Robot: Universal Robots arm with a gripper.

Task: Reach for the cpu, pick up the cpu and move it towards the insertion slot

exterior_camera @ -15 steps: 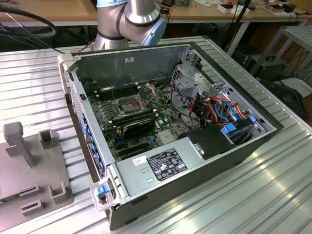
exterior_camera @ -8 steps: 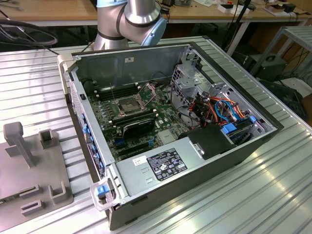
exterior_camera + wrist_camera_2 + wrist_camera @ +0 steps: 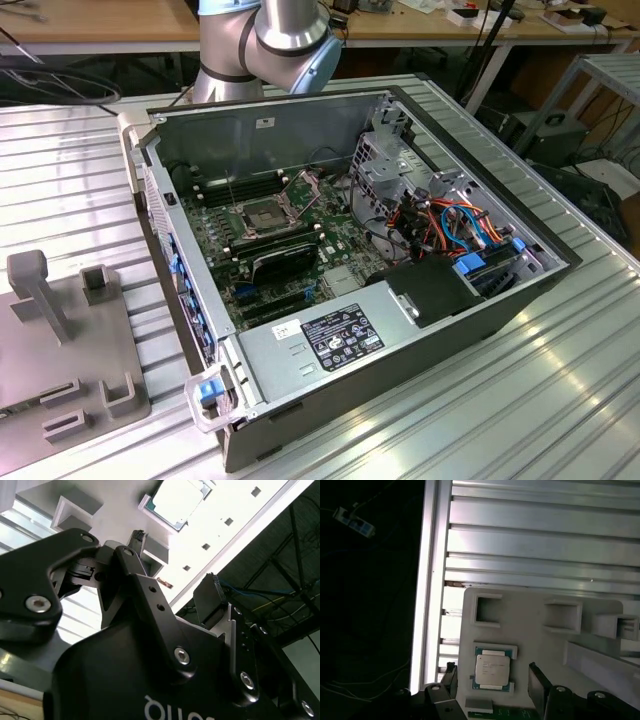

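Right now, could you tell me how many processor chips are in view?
1. The chip sits on the grey plate, framed by the open tool. Others may be hidden.

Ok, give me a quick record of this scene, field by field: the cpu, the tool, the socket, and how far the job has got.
cpu: lies flat in a recess of the grey holder plate, metal face up
tool: open, with both fingers still above the cpu and neither touching it
insertion slot: inside the open computer case, dark centre showing
progress: tool is still above the cpu; cpu not yet gripped or lifted
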